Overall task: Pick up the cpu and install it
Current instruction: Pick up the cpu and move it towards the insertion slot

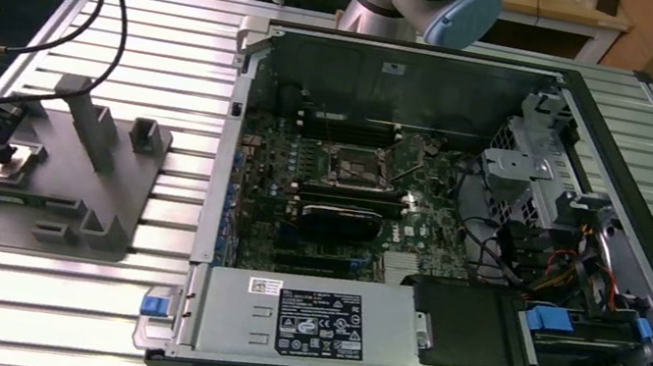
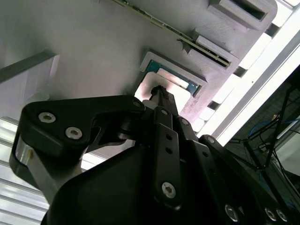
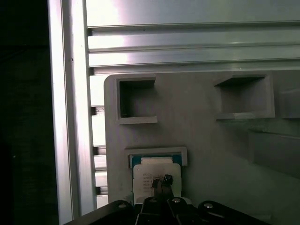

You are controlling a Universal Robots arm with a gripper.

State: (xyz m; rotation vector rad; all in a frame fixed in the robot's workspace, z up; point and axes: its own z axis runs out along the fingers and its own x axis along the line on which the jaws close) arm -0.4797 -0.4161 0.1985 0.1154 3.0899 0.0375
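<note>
So in the exterior view the gripper is way over on the exterior view's left, hanging down over the grey fixture plate that sits on the slatted metal table. The cpu is just a pale square in a pocket of that plate, right under the fingertips. The open computer case takes up the exterior view's right, with the black motherboard socket sitting well apart from the chip. The second wrist view looks along the black gripper itself: the fingers are pinched together into one narrow tip, sitting over the middle of the cpu and not around its edges. Here you also get the chip's silvery top and greenish rim seated in the fixture plate recess. The first wrist view looks straight down on the cpu, which lies flat in its pocket with the gripper tips close together above its top plate. Can't really tell if they actually touch it or just hover. This view also picks up two square pockets further along the fixture plate and the table slats beyond.
</note>
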